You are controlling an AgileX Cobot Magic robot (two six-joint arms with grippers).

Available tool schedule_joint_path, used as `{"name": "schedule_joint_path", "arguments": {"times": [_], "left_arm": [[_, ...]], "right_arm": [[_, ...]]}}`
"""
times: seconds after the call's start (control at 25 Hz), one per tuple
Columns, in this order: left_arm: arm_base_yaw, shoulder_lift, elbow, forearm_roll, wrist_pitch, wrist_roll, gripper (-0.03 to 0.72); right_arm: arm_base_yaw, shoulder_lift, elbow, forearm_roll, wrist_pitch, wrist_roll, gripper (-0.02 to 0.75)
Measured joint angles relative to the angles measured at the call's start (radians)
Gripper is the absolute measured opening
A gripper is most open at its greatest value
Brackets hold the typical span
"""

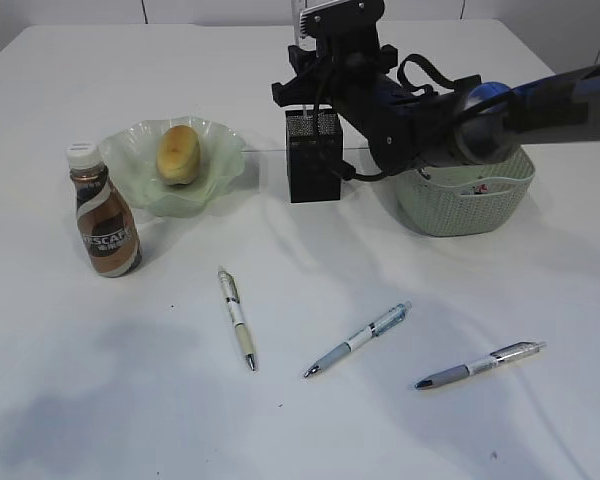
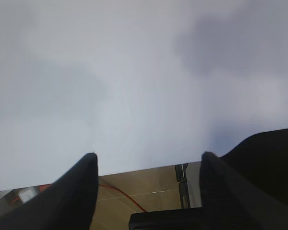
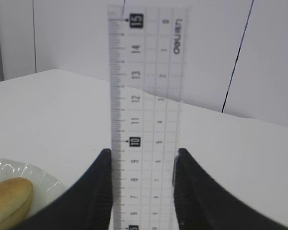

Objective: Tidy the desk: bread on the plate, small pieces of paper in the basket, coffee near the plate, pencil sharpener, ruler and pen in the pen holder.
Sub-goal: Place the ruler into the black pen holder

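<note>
The right gripper [image 3: 143,191] has its jaws clamped on the flat edges of the ruler [image 3: 146,110], which stands upright between them, its long axis running from 6 to 12 o'clock in the right wrist view. In the exterior view the right arm reaches across from 3 o'clock and hangs right above the pen holder [image 1: 313,158], so the lower end of the ruler should be over or just inside the cup's open top; the arm hides that end, and I cannot tell how deep it sits. What matters for the coming move is that the ruler's length lines up with the cup's opening straight beneath the jaws.

The left gripper [image 2: 149,165] looks at bare bench [image 1: 400,60] with its jaws apart and nothing between them; it is not seen in the exterior view.

The bread [image 1: 178,152] already lies on the plate [image 1: 220,140], and the coffee [image 1: 104,212] stands close at the plate's 7 o'clock side. Three pens lie loose on the bench: the pen with the pale barrel [image 1: 236,317], the middle pen [image 1: 357,339] and the pen at 4 o'clock [image 1: 479,364]. The basket [image 1: 470,200] sits at the holder's 3 o'clock.
</note>
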Motion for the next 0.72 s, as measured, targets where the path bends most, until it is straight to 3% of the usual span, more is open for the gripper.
{"name": "schedule_joint_path", "arguments": {"times": [0.72], "left_arm": [[0.0,0.0,0.0,0.0,-0.02,0.0,0.466]], "right_arm": [[0.0,0.071,-0.024,-0.002,-0.019,0.01,0.296]]}}
